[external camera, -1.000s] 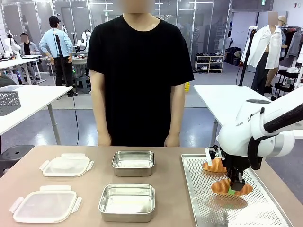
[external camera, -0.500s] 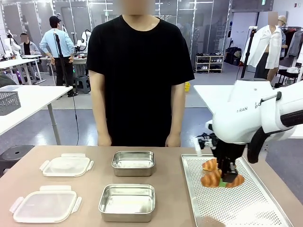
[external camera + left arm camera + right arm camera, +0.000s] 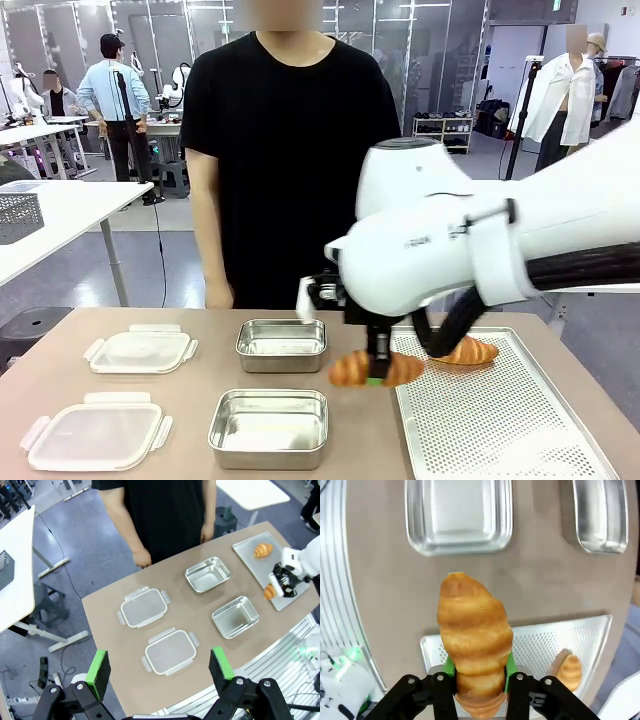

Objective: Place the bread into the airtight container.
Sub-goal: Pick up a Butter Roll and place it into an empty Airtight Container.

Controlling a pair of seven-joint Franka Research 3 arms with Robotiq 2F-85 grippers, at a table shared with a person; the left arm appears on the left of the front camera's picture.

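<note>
At a shared work table [image 3: 360,445], with twelve o'clock on the side where a person [image 3: 290,150] in a black T-shirt stands with arms down, the job of boxing the bread looks about half done. The left gripper [image 3: 159,660] hangs high over the table's six o'clock edge, its green-padded jaws spread wide and holding nothing. At nine o'clock lie two clear clip-on lids, the far lid [image 3: 140,352] and the near lid [image 3: 95,435], both off their boxes. Toward the centre sit two open metal boxes, the far steel container [image 3: 282,345] at twelve o'clock of the near steel container [image 3: 268,428]; both look empty. Just to their three o'clock, the right gripper [image 3: 376,372] is clamped across the middle of a croissant [image 3: 405,370]. The pastry hangs in the air over the strip of table between the containers and the perforated tray [image 3: 520,430], touching neither. In the right wrist view the near steel container lies at twelve o'clock of the pastry and is not yet beneath it. A second croissant [image 3: 465,350] rests at the tray's far end, at roughly two o'clock on the table. Judged from this, the pick-up is done and the carry is the step in hand. What is left is to bring the croissant over a container, lower it in and let go. Neither lid is on, so any sealing is also left to do.
</note>
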